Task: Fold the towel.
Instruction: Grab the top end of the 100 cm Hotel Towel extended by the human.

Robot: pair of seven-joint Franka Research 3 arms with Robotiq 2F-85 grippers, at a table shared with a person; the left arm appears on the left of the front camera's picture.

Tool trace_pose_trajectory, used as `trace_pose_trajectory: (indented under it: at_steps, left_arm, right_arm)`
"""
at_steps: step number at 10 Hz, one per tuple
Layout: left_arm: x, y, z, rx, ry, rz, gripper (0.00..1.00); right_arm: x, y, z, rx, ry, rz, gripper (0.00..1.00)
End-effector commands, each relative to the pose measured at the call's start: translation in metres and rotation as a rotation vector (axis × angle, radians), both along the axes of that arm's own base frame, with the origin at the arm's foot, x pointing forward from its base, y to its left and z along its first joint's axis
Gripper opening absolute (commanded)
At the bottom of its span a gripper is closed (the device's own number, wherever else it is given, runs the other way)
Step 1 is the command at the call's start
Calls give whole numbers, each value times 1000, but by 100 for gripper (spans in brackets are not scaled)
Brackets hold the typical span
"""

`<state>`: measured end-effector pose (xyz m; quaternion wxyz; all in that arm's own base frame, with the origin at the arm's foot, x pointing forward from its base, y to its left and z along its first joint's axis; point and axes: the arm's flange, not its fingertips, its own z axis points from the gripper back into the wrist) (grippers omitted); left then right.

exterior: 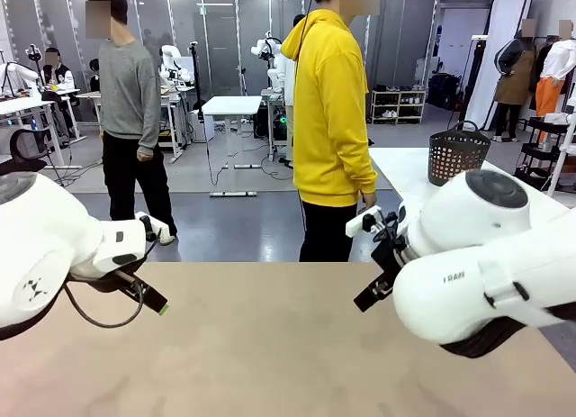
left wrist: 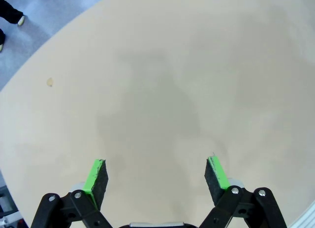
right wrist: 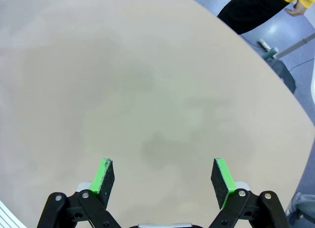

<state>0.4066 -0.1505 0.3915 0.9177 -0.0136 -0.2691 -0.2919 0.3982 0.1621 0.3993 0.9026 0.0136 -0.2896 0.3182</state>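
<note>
L claw (left wrist: 157,171), lower left of the front view: jaws fully apart, green pads wide, nothing held, nothing btwn them but tan top. It hangs over the tabletop (exterior: 270,345), not touching.

Towel: can't tell where it is, so direction from either claw and its long axis can't be read yet. My guess: it'll have to come in from the far edge, where the person in yellow hoodie (exterior: 333,120) stands at centre, hand down by the side. Both arms sit abt equally near the mid-table, so neither has the edge.

R claw (right wrist: 165,171), lower right of the front view: also wide open, empty, above the same top.

Surface: smooth, matte, tan, w/ faint darker patches. Room: lab w/ grey floor; person in grey (exterior: 130,102) upper left; dark perforated basket (exterior: 456,156) on a white table (exterior: 405,165) upper right, contents unclear.
</note>
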Motion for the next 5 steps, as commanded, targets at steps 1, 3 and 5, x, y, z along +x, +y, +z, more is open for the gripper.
trace_pose_trajectory:
  at_steps: [1,3,5]
  left_arm:
    - [0,8,35,-6,52,-30,100]
    - [-8,24,77,-163,160,-77,100]
    - [-16,65,115,-382,191,-87,100]
  right_arm:
    - [3,-19,38,69,59,47,100]
    - [3,-42,79,214,157,74,100]
    - [3,-85,105,481,289,157,100]
